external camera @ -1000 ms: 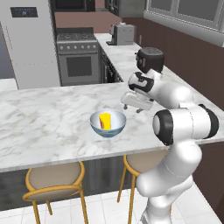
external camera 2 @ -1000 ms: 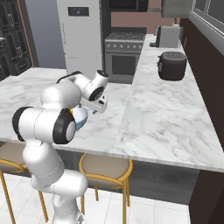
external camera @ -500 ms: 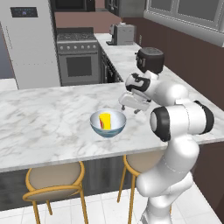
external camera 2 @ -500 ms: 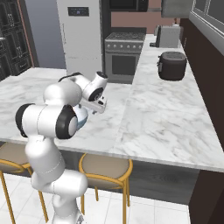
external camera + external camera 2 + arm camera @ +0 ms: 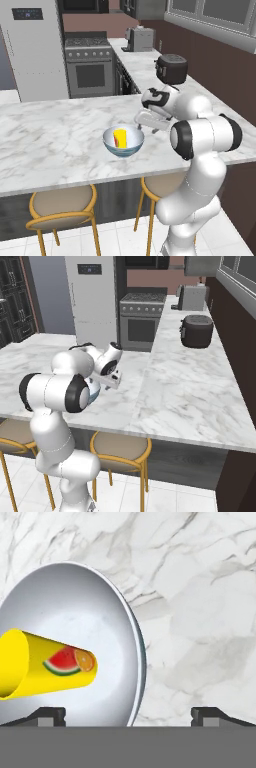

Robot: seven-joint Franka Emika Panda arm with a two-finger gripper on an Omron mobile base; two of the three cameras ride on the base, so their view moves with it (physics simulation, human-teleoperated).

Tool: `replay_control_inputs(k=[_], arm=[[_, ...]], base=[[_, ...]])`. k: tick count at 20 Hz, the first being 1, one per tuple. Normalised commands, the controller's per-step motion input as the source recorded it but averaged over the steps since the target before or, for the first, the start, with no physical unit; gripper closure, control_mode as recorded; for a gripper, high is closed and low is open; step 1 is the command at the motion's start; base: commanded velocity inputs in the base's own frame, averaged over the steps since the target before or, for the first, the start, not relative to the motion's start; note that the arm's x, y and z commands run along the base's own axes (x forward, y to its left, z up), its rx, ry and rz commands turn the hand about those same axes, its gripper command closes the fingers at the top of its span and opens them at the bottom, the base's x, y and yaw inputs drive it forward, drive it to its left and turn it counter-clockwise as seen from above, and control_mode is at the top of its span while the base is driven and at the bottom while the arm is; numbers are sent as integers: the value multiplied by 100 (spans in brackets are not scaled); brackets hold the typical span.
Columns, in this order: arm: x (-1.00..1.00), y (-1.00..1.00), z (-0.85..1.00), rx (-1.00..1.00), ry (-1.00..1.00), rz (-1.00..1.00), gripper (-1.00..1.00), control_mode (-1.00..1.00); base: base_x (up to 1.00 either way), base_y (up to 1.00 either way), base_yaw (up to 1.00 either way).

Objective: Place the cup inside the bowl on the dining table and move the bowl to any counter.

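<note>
The end effector (image 5: pixel 141 120) hangs at the centre of the left base frame, just right of the round deep bowl (image 5: pixel 123 142), white inside and glossy pale blue-grey outside. Its two dark fingers are spread wide and pinch nothing; in the hand frame one fingertip (image 5: pixel 48 716) shows at the lower left, over the bowl (image 5: pixel 80 612), and the other at the lower right over bare marble, so the bowl's rim lies between them. The small yellow tumbler cup (image 5: pixel 120 137) with a red watermelon-slice mark lies tilted inside the bowl; in the hand frame the cup (image 5: pixel 45 664) rests at the left middle, its open mouth toward the left edge. The bowl stands on the long white-grey marble kitchen island (image 5: pixel 55 140), near its front edge at mid frame, above two round tan stools with gold legs (image 5: pixel 62 207). In the right base frame the end effector (image 5: pixel 111 378) sits left of centre, and the bowl (image 5: pixel 94 392) is mostly hidden behind the white arm. A dark rounded appliance (image 5: pixel 197 331) stands on the marble counter (image 5: pixel 190 381) at the upper right.
</note>
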Motion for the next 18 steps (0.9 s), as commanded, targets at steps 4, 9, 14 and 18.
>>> replay_control_inputs(k=[4, 9, 14, 18], arm=[[0, 11, -14, 0, 0, 0, -100, -100], [0, 6, -12, 0, 0, 0, -100, -100], [0, 4, -10, 0, 0, 0, -100, -100], [0, 1, -12, 0, 0, 0, -100, -100]], base=[[0, 0, 0], [0, 0, 0], [0, 0, 0], [0, 0, 0]])
